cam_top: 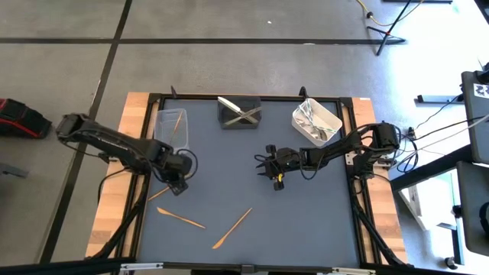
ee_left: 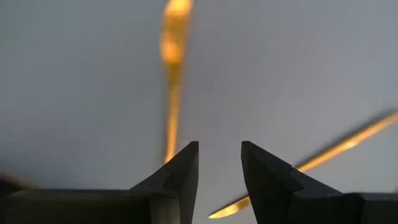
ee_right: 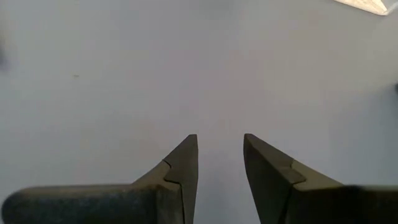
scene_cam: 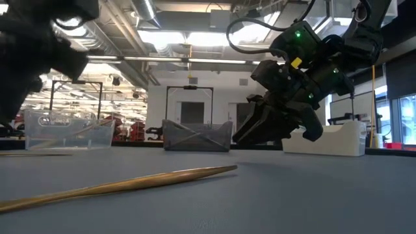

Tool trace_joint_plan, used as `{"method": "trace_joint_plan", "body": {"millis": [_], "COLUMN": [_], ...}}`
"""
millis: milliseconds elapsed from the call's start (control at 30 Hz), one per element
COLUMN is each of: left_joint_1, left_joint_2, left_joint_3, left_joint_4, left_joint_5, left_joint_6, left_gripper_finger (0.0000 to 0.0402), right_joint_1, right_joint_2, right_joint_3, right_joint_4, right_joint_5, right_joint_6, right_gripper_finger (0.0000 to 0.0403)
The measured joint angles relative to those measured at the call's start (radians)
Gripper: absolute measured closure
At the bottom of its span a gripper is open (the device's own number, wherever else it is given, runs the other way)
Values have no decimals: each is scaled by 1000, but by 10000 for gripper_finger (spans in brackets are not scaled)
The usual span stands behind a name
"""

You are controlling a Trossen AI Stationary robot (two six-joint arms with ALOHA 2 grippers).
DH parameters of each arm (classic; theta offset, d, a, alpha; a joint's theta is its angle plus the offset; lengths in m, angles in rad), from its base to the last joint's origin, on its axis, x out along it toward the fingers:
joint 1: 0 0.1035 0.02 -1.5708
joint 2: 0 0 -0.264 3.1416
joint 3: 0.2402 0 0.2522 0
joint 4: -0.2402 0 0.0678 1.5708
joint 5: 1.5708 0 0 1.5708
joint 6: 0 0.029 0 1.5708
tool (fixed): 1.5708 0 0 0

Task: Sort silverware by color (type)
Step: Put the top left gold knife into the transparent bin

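Three copper-gold pieces (cam_top: 231, 228) lay near the table's (cam_top: 306, 229) front edge; three tubs (cam_top: 240, 113) lined its back. Left gripper (cam_top: 177, 183) and right gripper (cam_top: 269, 169) hung released, empty.

A grey-blue counter (cam_top: 306, 221) with wooden side strips sat on a grey floor (cam_top: 229, 61) crossed by dark tape lines. Along the counter's far edge stood three tubs: a clear one (cam_top: 163, 122) toward the left, a dark grey one (cam_top: 226, 117) at the middle and a white one (cam_top: 330, 117) toward the right. A red and black object (cam_top: 19, 118) lay on the floor to the left, and cables (cam_top: 393, 19) trailed at the upper right.
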Motion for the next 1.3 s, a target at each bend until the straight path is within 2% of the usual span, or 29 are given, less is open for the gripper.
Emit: {"method": "trace_joint_plan", "body": {"millis": [400, 700, 933, 1067, 1300], "left_joint_1": [-3, -2, -2, -2, 4], "left_joint_2": [122, 166, 167, 167, 167], "left_joint_3": [-87, -150, -162, -164, -165], "left_joint_4": [-6, 86, 94, 94, 87], "left_joint_5": [29, 30, 23, 15, -13], "left_joint_6": [-9, 18, 43, 65, 147], "left_gripper_finger": [287, 287, 288, 306, 360], "right_joint_1": [0, 0, 0, 0, 0], "right_joint_2": [0, 0, 0, 0, 0], "right_joint_3": [0, 0, 0, 0, 0], "right_joint_4": [1, -1, -2, -2, -2], "right_joint_5": [0, 0, 0, 0, 0], "right_joint_6": [2, 2, 2, 2, 2], "right_gripper_finger": [288, 288, 288, 288, 288]}}
